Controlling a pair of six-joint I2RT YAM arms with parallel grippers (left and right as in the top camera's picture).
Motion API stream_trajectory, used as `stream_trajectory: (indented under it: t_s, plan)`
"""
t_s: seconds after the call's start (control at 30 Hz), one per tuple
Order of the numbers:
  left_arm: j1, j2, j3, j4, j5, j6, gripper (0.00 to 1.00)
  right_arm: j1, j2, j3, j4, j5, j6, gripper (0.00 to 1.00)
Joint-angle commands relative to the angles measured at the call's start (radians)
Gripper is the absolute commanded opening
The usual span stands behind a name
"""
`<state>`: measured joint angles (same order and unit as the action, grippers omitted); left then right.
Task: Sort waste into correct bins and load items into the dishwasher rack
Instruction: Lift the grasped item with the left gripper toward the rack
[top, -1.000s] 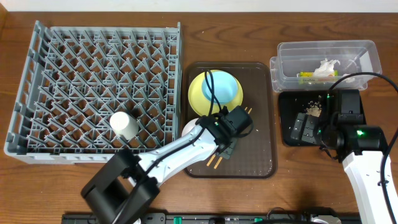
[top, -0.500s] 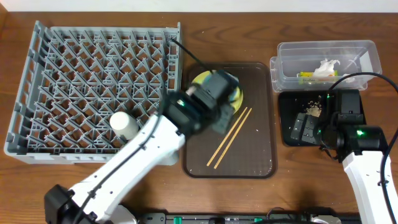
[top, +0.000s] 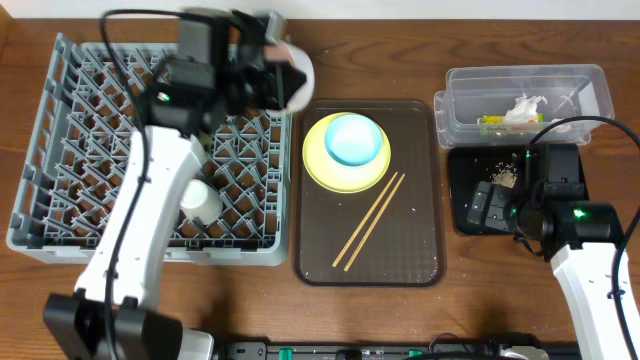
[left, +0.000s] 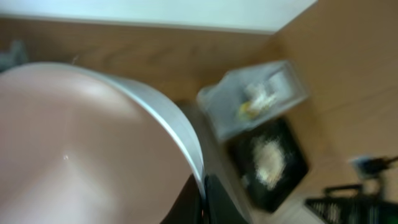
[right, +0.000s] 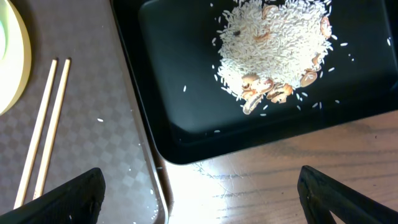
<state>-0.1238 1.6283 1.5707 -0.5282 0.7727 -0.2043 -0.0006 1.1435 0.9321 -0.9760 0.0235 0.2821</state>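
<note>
My left gripper (top: 266, 72) is shut on the rim of the white bowl (top: 292, 82) and holds it tilted above the far right corner of the grey dishwasher rack (top: 60, 150). In the blurred left wrist view the bowl (left: 81, 137) fills the left side, with my fingers (left: 202, 198) clamped on its rim. The small white cup (top: 200, 201) lies in the rack. The light blue bowl (top: 356, 139) sits on the yellow plate (top: 318, 160). The chopsticks (top: 369, 220) lie on the brown tray. My right gripper (top: 482, 205) is open and empty over the black tray (top: 462, 222), which holds rice crumbs (right: 273, 50).
The clear tub (top: 590, 88) at the far right holds the white tissue (top: 525, 108) and the yellow-green wrapper (top: 492, 123). The brown serving tray (top: 410, 260) lies between the rack and the black tray. The right wrist view shows the chopsticks (right: 40, 130) and the brown tray's edge (right: 155, 180).
My left arm lifted the white bowl from the front left of the brown tray and carried it up and back to the rack's far right corner. The right arm has not moved.
</note>
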Motion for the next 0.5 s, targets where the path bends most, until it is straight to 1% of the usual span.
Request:
stream_trajectory:
  t_s: [0.0,0.03,0.1,0.17,0.23,0.3,0.33,0.47]
  plan:
    - [0.095,0.071,0.021,0.127,0.396,-0.105,0.06,-0.015,0.000,0.005,-0.001,0.014,0.008,0.96]
    - [0.121,0.094,0.021,0.197,0.468,-0.148,0.06,-0.015,0.000,0.005,-0.001,0.014,0.008,0.97]
    - [0.176,0.154,0.021,0.383,0.592,-0.291,0.06,-0.015,0.000,0.005,0.002,0.014,0.008,0.97]
    - [0.217,0.208,0.021,0.529,0.639,-0.431,0.06,-0.015,0.000,0.005,0.007,0.014,0.008,0.97]
    - [0.247,0.257,0.021,0.632,0.657,-0.541,0.06,-0.015,0.000,0.005,0.008,0.014,0.008,0.97]
    - [0.275,0.305,0.021,0.695,0.660,-0.618,0.06,-0.015,0.000,0.005,0.006,0.014,0.008,0.97]
    - [0.286,0.323,0.021,0.704,0.660,-0.639,0.06,-0.015,0.000,0.005,0.007,0.014,0.008,0.97]
    - [0.321,0.402,0.020,0.702,0.687,-0.648,0.06,-0.015,0.000,0.005,0.008,0.014,0.008,0.97]
